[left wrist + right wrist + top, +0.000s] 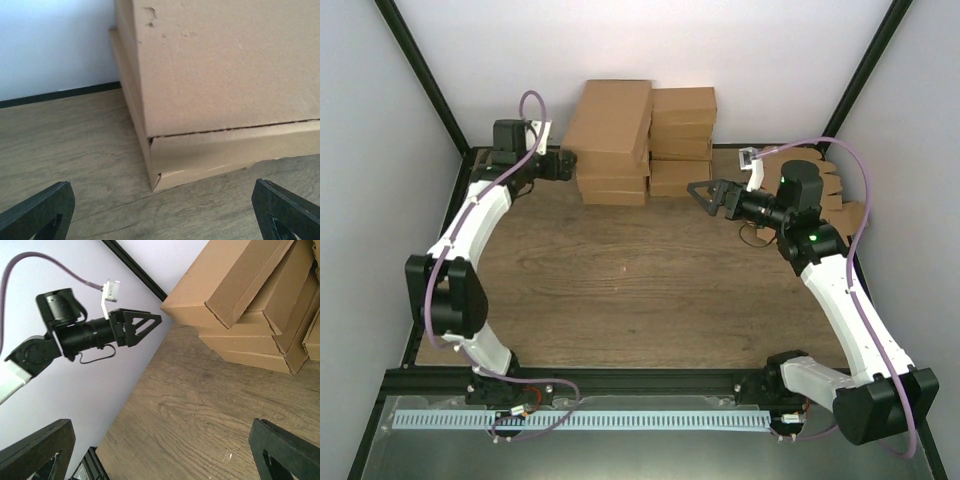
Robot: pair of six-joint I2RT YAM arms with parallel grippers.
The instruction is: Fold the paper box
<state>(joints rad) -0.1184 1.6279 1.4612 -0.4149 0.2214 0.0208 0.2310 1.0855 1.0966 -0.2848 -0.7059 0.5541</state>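
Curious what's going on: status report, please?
Left jaws, right jaws open, empty. Paper box to fold in blank pile at back right. Stacked boxes close ahead of left jaws.

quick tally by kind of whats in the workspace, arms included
arms: 2 (left, right)
box stacks: 2 (left, right); the boxes in each are too hard to count
blank pile: 1
total: 5

No text, label, brand or number can be read in any view; stacked cardboard boxes [620, 140] show plain brown faces, nothing printed
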